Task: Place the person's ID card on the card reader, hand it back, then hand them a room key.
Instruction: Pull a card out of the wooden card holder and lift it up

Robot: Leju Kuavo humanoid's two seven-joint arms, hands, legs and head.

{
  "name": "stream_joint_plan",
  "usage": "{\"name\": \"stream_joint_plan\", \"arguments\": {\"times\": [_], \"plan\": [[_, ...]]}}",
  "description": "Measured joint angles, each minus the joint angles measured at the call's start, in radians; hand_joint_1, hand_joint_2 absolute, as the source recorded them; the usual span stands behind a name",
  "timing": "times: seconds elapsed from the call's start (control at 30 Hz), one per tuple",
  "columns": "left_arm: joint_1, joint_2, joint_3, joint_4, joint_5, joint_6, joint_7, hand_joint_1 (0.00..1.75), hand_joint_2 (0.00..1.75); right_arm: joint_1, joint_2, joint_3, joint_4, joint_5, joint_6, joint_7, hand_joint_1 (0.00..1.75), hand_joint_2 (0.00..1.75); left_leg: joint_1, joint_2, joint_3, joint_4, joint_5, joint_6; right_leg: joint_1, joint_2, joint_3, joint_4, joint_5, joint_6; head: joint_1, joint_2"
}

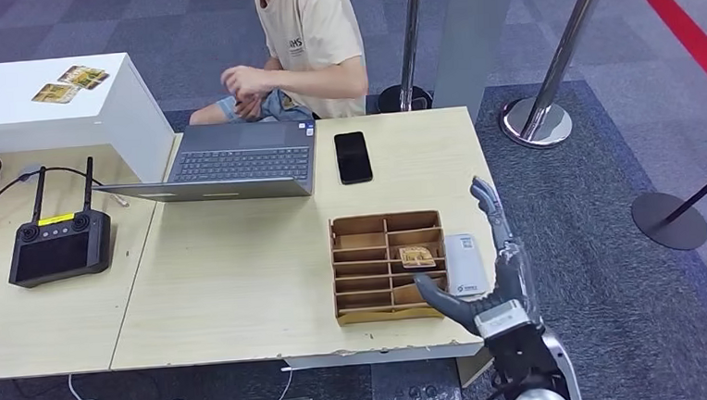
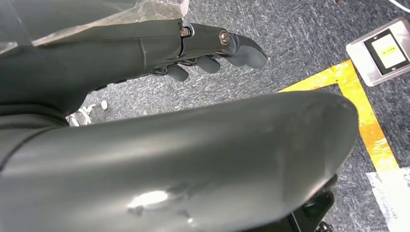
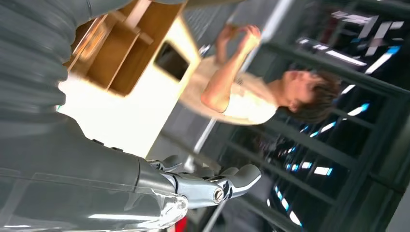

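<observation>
A white card reader (image 1: 465,265) is lying flat near the right edge of the wooden table, its long side running near to far, with a small blue mark at its near end. It is sitting just beside the right wall of a brown cardboard tray (image 1: 388,266) that is divided into rows of small compartments. One tan card (image 1: 416,256), printed with a faint pattern, is resting slightly tilted in a compartment on the tray's right side, about midway between its near and far ends. Nothing is lying on top of the reader.
</observation>
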Motion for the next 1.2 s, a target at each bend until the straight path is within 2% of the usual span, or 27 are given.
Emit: {"name": "stream_joint_plan", "arguments": {"times": [0.1,0.3,0.5,0.97,1.0,1.03,1.1,1.13,1.2], "plan": [[-0.001,0.0,0.0,0.0,-0.001,0.0,0.002,0.0,0.0,-0.001,-0.003,0.013,0.01,0.138,-0.004,0.081,0.0,1.75,0.0,0.0,0.0,0.0,0.0,0.0,0.0,0.0,0.0,0.0,0.0,0.0,0.0,0.0],[-0.001,0.0,0.0,0.0,0.0,-0.004,0.008,0.0,0.0,-0.004,-0.013,0.036,0.035,0.308,-0.018,0.183,0.0,1.75,0.0,0.0,0.0,0.0,0.0,0.0,0.0,0.0,0.0,0.0,0.0,0.0,0.0,0.0],[-0.001,0.0,0.0,0.0,0.009,-0.005,0.013,0.0,0.0,-0.016,-0.027,0.053,0.086,0.562,0.049,0.334,0.0,1.75,0.0,0.0,0.0,0.0,0.0,0.0,0.0,0.0,0.0,0.0,0.0,0.0,0.0,0.0],[-0.002,0.001,0.0,0.0,0.002,-0.014,0.015,0.0,0.0,-0.049,-0.038,0.08,0.2,0.602,0.06,0.378,0.0,1.75,0.0,0.0,0.0,0.0,0.0,0.0,0.0,0.0,0.0,0.0,0.0,0.0,0.0,0.0],[-0.002,0.002,0.0,0.0,0.0,-0.014,0.015,0.0,0.0,-0.052,-0.038,0.081,0.209,0.605,0.062,0.378,0.08,1.75,0.0,0.0,0.0,0.0,0.0,0.0,0.0,0.0,0.0,0.0,0.0,0.0,0.0,0.0],[-0.002,0.002,-0.001,0.0,-0.001,-0.014,0.016,0.0,0.0,-0.055,-0.038,0.083,0.218,0.606,0.063,0.378,0.45,1.75,0.0,0.0,0.0,0.0,0.0,0.0,0.0,0.0,0.0,0.0,0.0,0.0,0.0,0.0],[-0.002,0.002,-0.001,0.0,-0.001,-0.014,0.016,0.0,0.0,-0.059,-0.038,0.085,0.232,0.607,0.064,0.378,1.3,1.75,0.0,0.0,0.0,0.0,0.0,0.0,0.0,0.0,0.0,0.0,0.0,0.0,0.0,0.0],[-0.002,0.002,-0.001,0.0,-0.001,-0.014,0.016,0.0,0.0,-0.061,-0.037,0.086,0.238,0.606,0.064,0.378,1.65,1.75,0.0,0.0,0.0,0.0,0.0,0.0,0.0,0.0,0.0,0.0,0.0,0.0,0.0,0.0],[-0.002,0.002,-0.001,0.0,-0.002,-0.014,0.016,0.0,0.0,-0.063,-0.037,0.088,0.249,0.605,0.062,0.378,1.75,1.75,0.0,0.0,0.0,0.0,0.0,0.0,0.0,0.0,0.0,0.0,0.0,0.0,0.0,0.0]]}}
